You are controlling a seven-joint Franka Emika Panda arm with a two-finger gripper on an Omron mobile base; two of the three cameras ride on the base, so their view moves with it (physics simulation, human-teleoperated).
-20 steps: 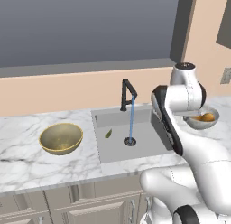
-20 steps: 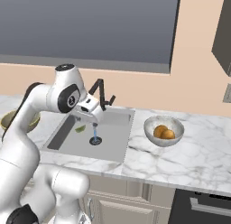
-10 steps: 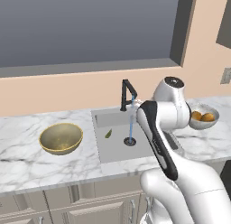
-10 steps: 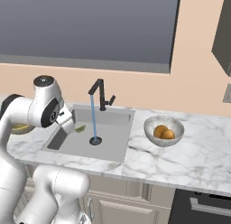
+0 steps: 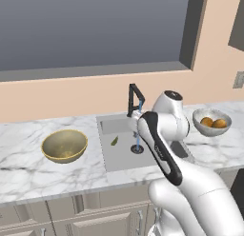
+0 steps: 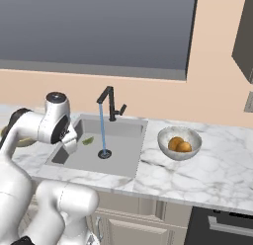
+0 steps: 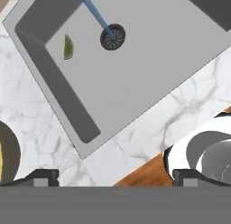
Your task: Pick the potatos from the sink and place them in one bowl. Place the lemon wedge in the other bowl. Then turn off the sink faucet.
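While the pincer [image 7: 115,175] hangs with its tips spread wide and empty over the sink [image 7: 149,78], the lemon wedge [image 7: 68,47] lies flat on the basin floor beside the drain (thin, light, likely slippery when wet); pinch across its narrow width.

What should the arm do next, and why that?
Probably lower the open gripper toward the lemon wedge in the sink. Both potatos already sit in the silvery bowl, the gold bowl holds nothing, and water runs.
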